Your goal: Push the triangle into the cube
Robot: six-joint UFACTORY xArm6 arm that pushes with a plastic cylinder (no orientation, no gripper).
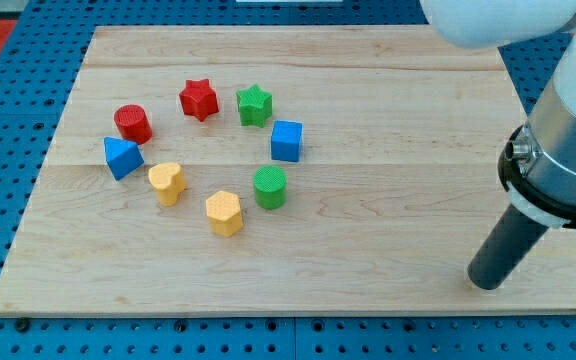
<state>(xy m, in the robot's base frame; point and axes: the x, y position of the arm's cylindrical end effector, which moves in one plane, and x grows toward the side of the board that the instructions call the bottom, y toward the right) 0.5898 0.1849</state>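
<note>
— Progress on the push, as far as you can judge?

— None to speak of, I'd say. My tip [486, 282] rests on the board [388, 240] far out at the view's right, near the bottom edge, and every block lies well apart from it, off toward the view's left and somewhat up. The rod carries nothing and touches nothing; it has no jaws to open or close, so it is simply bare.

— Where is the triangle from there?

— The blue triangle [122, 157] is the farthest block from my tip, at the left end of the ring. The blue cube [286, 140] sits on the near side of that ring, between my tip and the triangle but higher in the view. The two are well apart.

— What stands between them?

— The ring's open middle, mostly. A red cylinder [133, 123], red star [198, 99] and green star [254, 104] curve above that path; a yellow heart [167, 183], yellow hexagon-like block [224, 212] and green cylinder [270, 187] curve below it. Its exact outline is hard to settle at this size.

— So what remains?

— All of it, in my judgement: getting round behind the triangle on its far side, then driving it across toward the cube.

— Any writing, brands, labels?

— None I can read on blocks, board or arm.
</note>
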